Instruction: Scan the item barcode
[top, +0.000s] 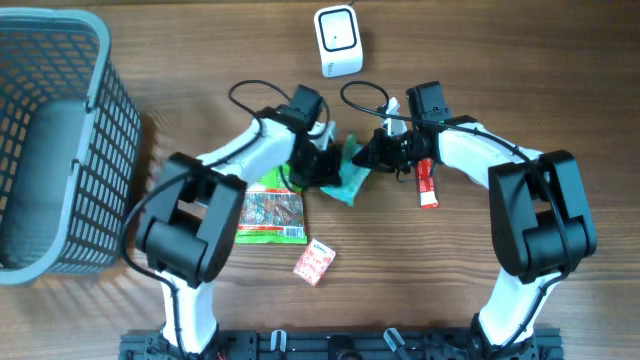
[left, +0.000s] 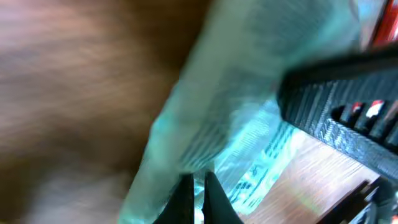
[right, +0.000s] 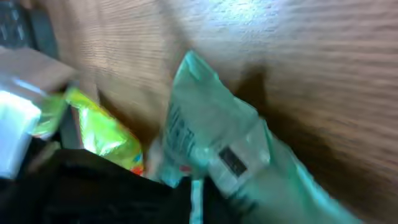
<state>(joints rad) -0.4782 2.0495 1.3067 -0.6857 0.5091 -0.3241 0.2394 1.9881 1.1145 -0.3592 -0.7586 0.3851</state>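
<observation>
Basket (top: 95, 60) stood at the far left. Left gripper (top: 322, 168) had its jaws clamped together on the teal packet (top: 352, 180), which sat mid-table between both arms, with the white scanner (top: 338, 40) beyond it. Right gripper (top: 378, 152) pinched the packet's other end, jaws nearly together. Red tube (top: 427, 182) lay just beside that arm.

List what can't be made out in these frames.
- Label on the packet: right wrist view, motion blur, no bars readable.
- Packet print: left wrist view, smeared by blur.
- Basket: overhead, cut off by the left edge.
</observation>
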